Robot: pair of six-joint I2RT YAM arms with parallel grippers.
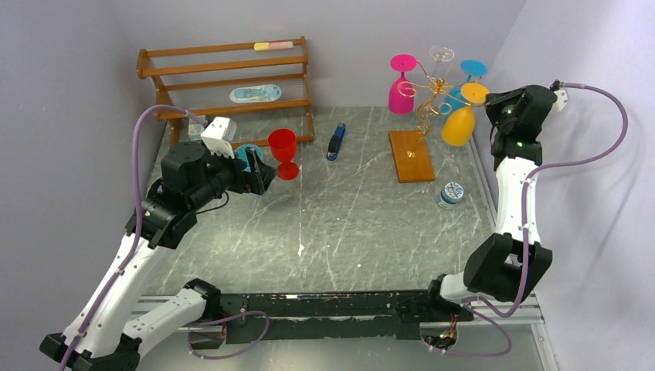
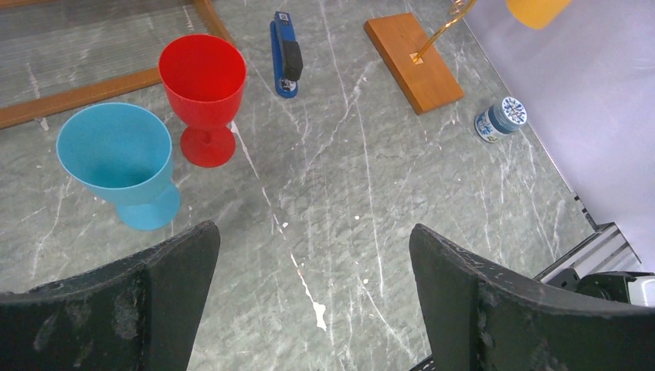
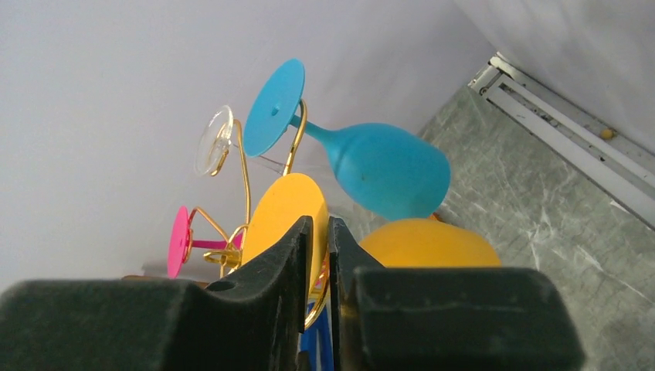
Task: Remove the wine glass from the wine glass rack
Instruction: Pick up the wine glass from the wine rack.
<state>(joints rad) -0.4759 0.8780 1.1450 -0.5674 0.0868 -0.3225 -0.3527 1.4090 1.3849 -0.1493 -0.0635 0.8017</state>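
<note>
The wine glass rack (image 1: 429,99), gold wire on an orange-brown wooden base (image 1: 411,155), stands at the back right. A yellow wine glass (image 1: 459,126) hangs upside down from it, beside a pink one (image 1: 402,86), a blue one (image 3: 382,170) and a clear one (image 3: 212,141). My right gripper (image 3: 318,226) reaches in from the right, and its fingers are pressed on both faces of the yellow glass's round foot (image 3: 284,205), at the gold wire hook. My left gripper (image 2: 313,241) hangs open over bare table, near a red glass (image 2: 202,85) and a blue glass (image 2: 116,154) standing upright.
A brown slatted wooden shelf (image 1: 224,77) lines the back left. A blue stapler (image 1: 335,143) lies mid-table and a small blue-and-white tin (image 1: 450,193) sits in front of the rack base. The right wall and a metal rail (image 3: 556,124) run close beside the right arm.
</note>
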